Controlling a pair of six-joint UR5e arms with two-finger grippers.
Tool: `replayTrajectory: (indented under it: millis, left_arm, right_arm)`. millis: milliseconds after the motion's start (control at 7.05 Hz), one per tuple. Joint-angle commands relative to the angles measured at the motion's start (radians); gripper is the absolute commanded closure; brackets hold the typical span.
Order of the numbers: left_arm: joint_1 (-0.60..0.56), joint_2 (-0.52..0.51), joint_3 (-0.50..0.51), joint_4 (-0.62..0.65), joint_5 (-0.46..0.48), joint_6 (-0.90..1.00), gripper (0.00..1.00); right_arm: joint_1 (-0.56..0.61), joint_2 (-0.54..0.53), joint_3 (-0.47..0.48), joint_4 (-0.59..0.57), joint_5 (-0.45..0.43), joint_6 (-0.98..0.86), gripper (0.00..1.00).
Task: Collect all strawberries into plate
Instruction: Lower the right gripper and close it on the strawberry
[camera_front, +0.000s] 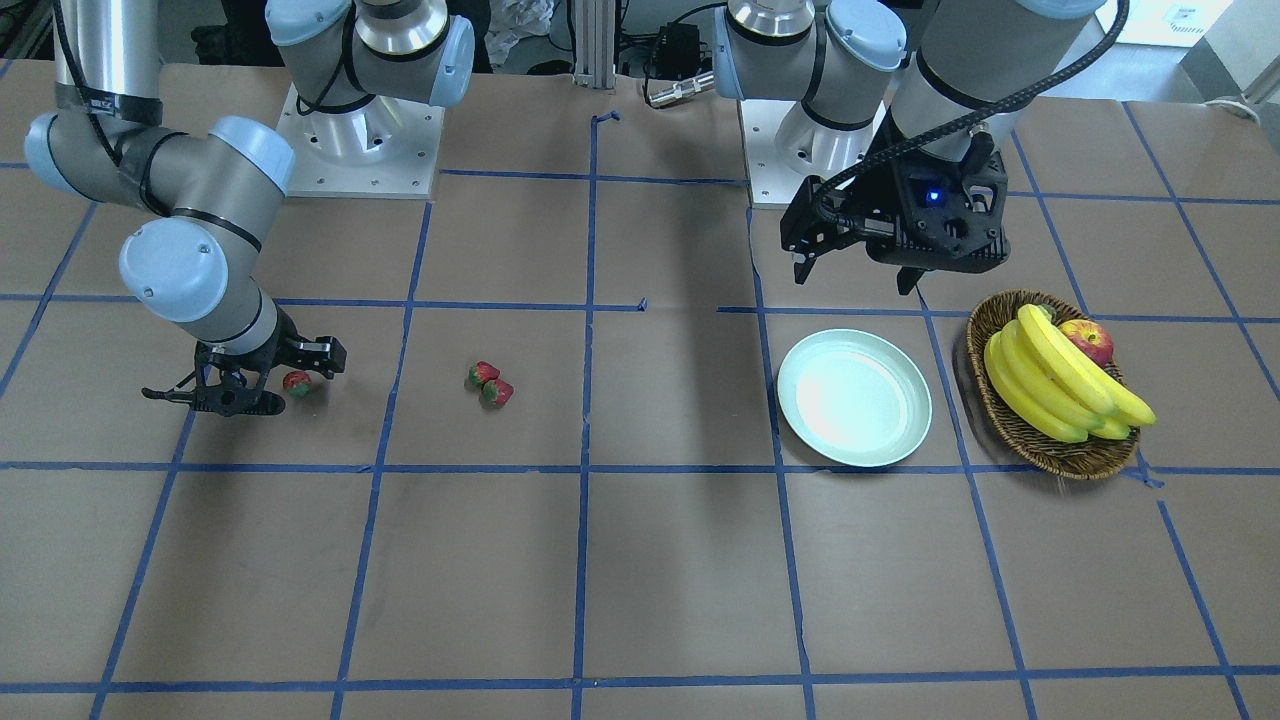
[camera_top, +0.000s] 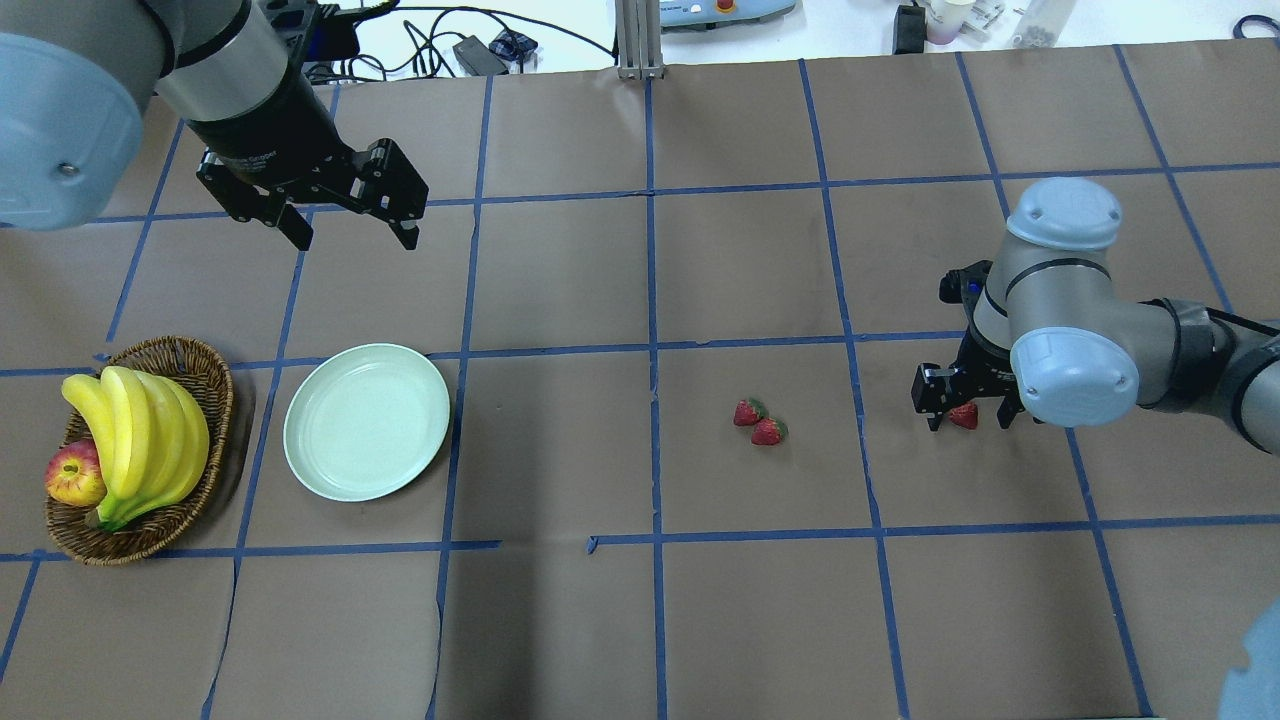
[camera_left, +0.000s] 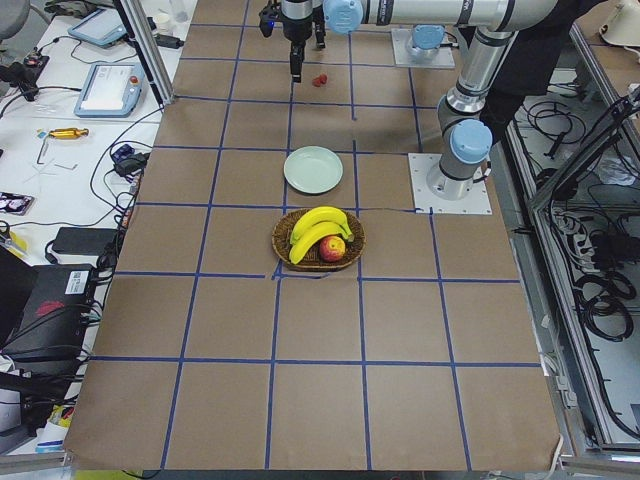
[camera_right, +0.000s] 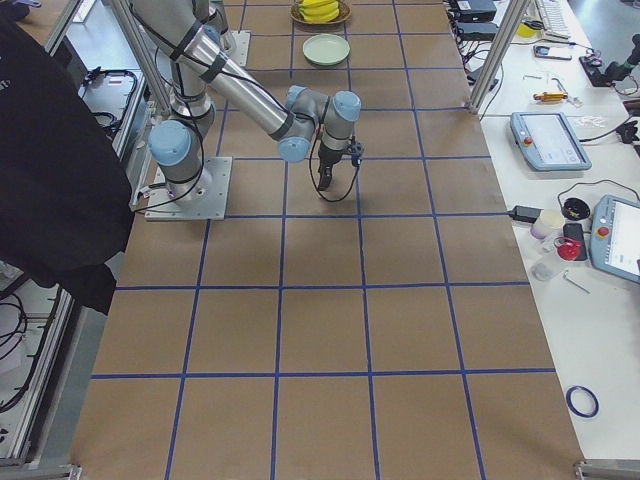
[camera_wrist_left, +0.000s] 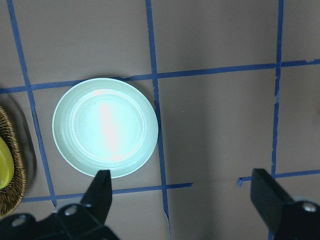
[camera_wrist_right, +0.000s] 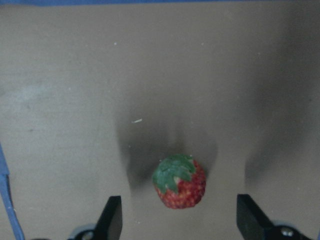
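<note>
Two strawberries (camera_front: 489, 384) lie touching, left of centre in the front-facing view; a third strawberry (camera_front: 297, 382) sits farther left, between the fingers of the right gripper (camera_front: 283, 380). Overhead, the plate (camera_top: 366, 421) lies at left, with the left gripper (camera_top: 356, 238) spread wide toward the upper left. In the right wrist view the fingers (camera_wrist_right: 111, 220) stand wide, clear of the berry.
</note>
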Motion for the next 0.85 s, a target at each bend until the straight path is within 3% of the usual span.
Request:
replayTrajectory:
  millis: [0, 568, 710]
  left_arm:
    - [0.0, 0.001, 0.0, 0.0, 0.0, 0.0, 0.0]
    - [0.0, 0.001, 0.0, -0.002, 0.0, 0.0, 0.0]
    - [0.0, 0.003, 0.0, -0.003, 0.0, 0.0, 0.0]
  right_arm:
    - [0.0, 0.011, 0.0, -0.021, -0.001, 0.0, 0.34]
    - [0.0, 0.026, -0.002, -0.047, -0.002, 0.0, 0.37]
    - [0.0, 0.024, -0.002, -0.052, -0.001, 0.0, 0.45]
